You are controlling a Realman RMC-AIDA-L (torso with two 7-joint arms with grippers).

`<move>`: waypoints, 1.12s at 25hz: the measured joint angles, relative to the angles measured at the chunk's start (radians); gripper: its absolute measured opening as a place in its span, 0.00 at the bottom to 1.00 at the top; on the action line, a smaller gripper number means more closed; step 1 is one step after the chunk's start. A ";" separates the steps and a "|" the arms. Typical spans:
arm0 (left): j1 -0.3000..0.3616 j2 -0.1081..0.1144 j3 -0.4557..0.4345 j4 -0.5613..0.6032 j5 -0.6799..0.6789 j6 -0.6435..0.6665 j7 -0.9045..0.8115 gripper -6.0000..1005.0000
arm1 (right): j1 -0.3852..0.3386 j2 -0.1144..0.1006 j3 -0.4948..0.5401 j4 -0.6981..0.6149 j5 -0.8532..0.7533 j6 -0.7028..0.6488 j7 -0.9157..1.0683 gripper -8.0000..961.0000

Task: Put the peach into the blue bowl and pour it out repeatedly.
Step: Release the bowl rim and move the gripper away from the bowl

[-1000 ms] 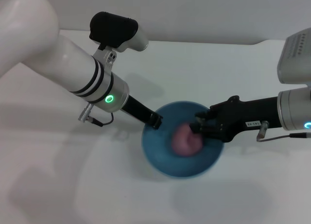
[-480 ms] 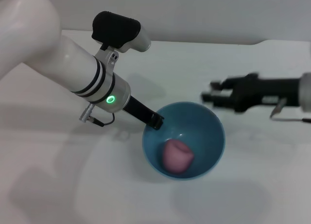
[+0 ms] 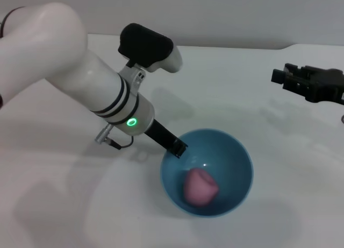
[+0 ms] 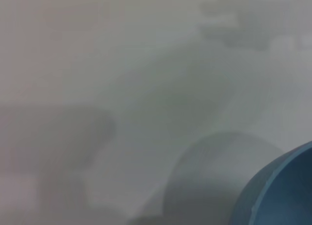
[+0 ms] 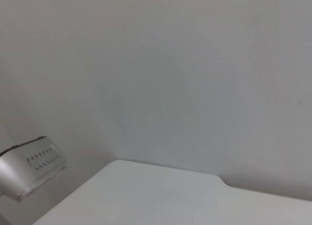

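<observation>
The pink peach [image 3: 200, 187] lies inside the blue bowl [image 3: 236, 156] on the white table, low in the middle of the head view. My left gripper [image 3: 176, 148] is shut on the bowl's far-left rim. Part of the bowl's rim [image 4: 280, 191] shows in the left wrist view. My right gripper [image 3: 280, 76] is up at the far right, well away from the bowl, open and empty. The right wrist view shows only a wall, a table edge and a grey device.
The white table [image 3: 226, 81] spreads around the bowl. A grey device [image 5: 29, 169] shows at the edge of the right wrist view.
My right gripper let go of the peach into the bowl and drew back up and to the right. The left arm and the bowl shifted slightly right and nearer.
</observation>
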State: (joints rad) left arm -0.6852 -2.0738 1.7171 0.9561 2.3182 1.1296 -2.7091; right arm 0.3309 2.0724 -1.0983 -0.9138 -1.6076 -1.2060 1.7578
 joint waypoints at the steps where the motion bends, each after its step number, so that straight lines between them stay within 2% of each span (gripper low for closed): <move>1: -0.003 0.000 0.008 0.000 0.001 -0.001 0.000 0.01 | -0.001 0.000 0.002 0.007 0.001 -0.001 0.000 0.48; 9: -0.007 0.000 0.062 0.009 0.002 -0.009 0.000 0.02 | -0.003 0.000 0.004 0.030 0.002 -0.002 -0.001 0.48; 15: -0.002 0.000 0.057 0.012 -0.001 -0.011 -0.001 0.05 | -0.003 0.001 -0.002 0.039 0.002 -0.003 -0.001 0.48; 17: 0.003 0.002 0.042 0.016 -0.002 -0.014 -0.001 0.12 | -0.003 0.001 -0.004 0.041 0.002 -0.003 -0.001 0.48; 22: 0.024 0.009 -0.059 0.018 -0.035 -0.053 0.035 0.30 | -0.003 0.002 -0.005 0.055 0.002 -0.003 -0.002 0.48; 26: 0.060 0.013 -0.189 0.012 -0.149 -0.077 0.142 0.45 | -0.003 0.002 -0.007 0.060 0.002 -0.004 -0.001 0.48; 28: 0.089 0.013 -0.272 0.006 -0.236 -0.078 0.227 0.49 | -0.003 0.003 -0.006 0.070 0.006 -0.004 -0.002 0.48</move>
State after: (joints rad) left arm -0.5963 -2.0610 1.4446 0.9622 2.0818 1.0512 -2.4819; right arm 0.3278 2.0756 -1.1048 -0.8434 -1.6015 -1.2099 1.7563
